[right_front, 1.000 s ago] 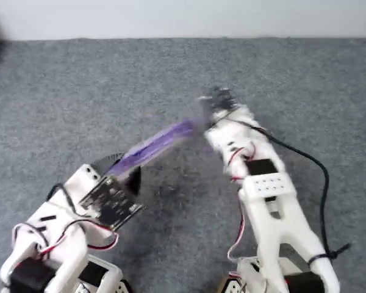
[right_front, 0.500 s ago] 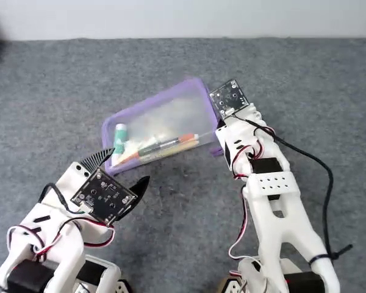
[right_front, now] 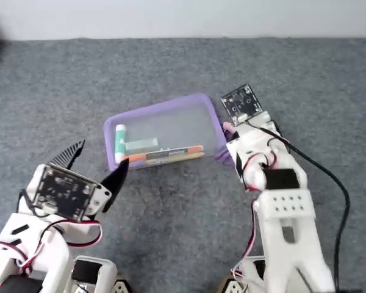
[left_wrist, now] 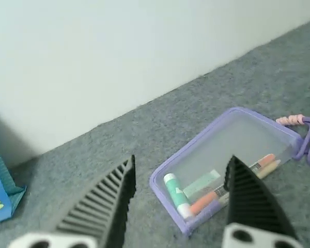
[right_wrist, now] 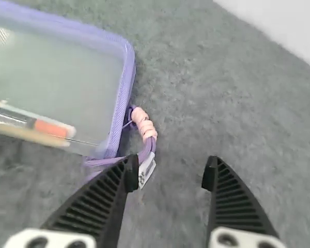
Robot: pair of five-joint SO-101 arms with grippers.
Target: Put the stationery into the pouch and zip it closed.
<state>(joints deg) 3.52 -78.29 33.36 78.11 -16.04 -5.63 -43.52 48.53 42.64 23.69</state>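
1. The pouch (right_front: 183, 119) lies flat on the grey carpet (right_front: 171, 232) between the two arms. Through its clear face I see a glue stick (right_front: 119, 141) and pens (right_front: 171, 152) inside, the pens lying along the long edge nearer the arms.
2. The packing step looks done, as no loose stationery lies on the carpet. The closing step seems to be at or near its end. The pink zip pull (right_wrist: 143, 123) sits at the pouch corner on the right arm's side, next to a purple strap (right_wrist: 142, 152). I cannot tell whether the zip is closed along its whole length.
3. The next move, as I judge it, is to check the zip. If a gap is left, one gripper pins the pouch while the other draws the pull to its stop. If not, both arms can back away.
4. The left gripper (left_wrist: 181, 161) is spread wide and holds nothing. It hangs above the carpet short of the pouch's glue-stick end.
5. The right gripper (right_wrist: 171, 163) is also spread and empty. One finger is just beside the strap, and I cannot tell whether it touches it.
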